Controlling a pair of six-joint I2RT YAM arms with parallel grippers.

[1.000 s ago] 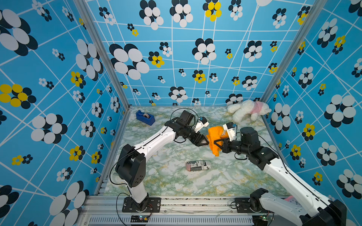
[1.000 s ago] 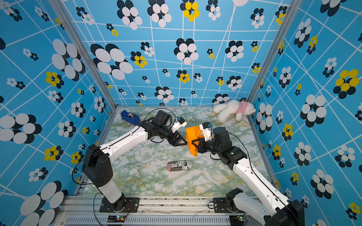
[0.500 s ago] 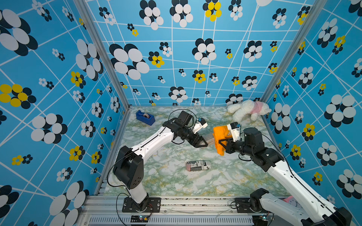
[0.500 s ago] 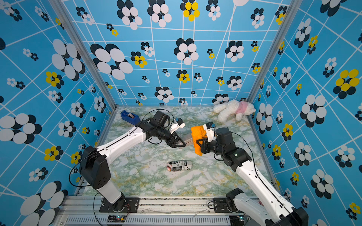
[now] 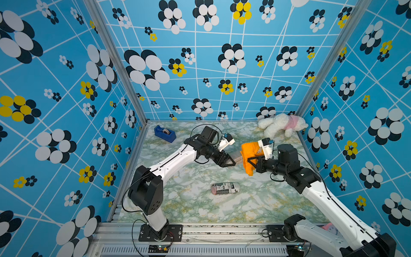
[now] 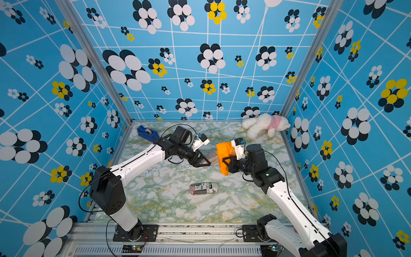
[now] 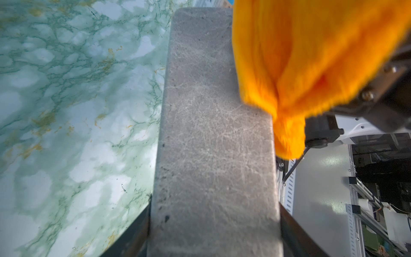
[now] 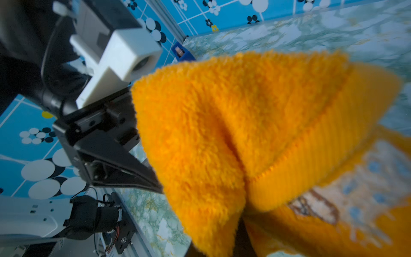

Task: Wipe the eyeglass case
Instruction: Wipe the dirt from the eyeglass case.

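Where the bench [image 5: 200, 211] lies: under both arms, green-veined marble pattern; the work takes place above its far middle, and the task's thing seems lifted off it.
left gripper [image 5: 231, 162]: reaches in from the left; its fingers [image 7: 142, 222] are clamped on the eyeglass case, one on each long edge of the left end.
right gripper [image 5: 250, 160]: comes in from the right, fingers pressed together on the cloth, which hides them in the right wrist view.
plush toy [image 5: 280, 124]: far right corner, no part in the job.
cloth [image 5: 249, 153]: orange and fluffy, draped over the right end of the case and touching it; a fold hangs below.
eyeglass case [image 7: 213, 144]: grey, covered in pale hairline scuffs, held between the two arms. I judge the wiping under way, since only the right end is under the cloth. The stretch toward the left gripper is bare and looks left to do. The underside is hidden, and how much is already clean cannot be told.
newsprint-patterned pouch [image 5: 225, 188]: near middle of the bench, well apart from both arms; whether it is a second case I cannot tell.
tape dispenser [image 5: 165, 133]: far left corner, blue, untouched.
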